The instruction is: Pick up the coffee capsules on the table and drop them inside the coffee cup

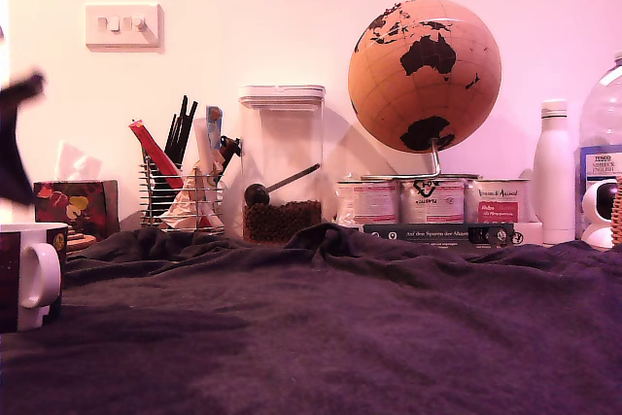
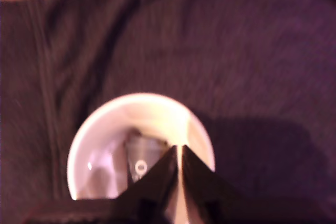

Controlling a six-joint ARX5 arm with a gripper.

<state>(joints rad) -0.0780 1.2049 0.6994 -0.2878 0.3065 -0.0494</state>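
The gripper [image 2: 178, 153] hangs with its fingertips pressed together, nothing between them. Directly below it sits the coffee cup [image 2: 100, 124], and a dark coffee capsule [image 2: 137, 157] lies inside on its white bottom. Wrinkled table [image 2: 252, 61] cloth spreads all around.

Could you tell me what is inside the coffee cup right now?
In the wrist view, the coffee cup holds one dark capsule lying on its white bottom. The closed gripper covers part of the inside, so any further contents cannot be seen.
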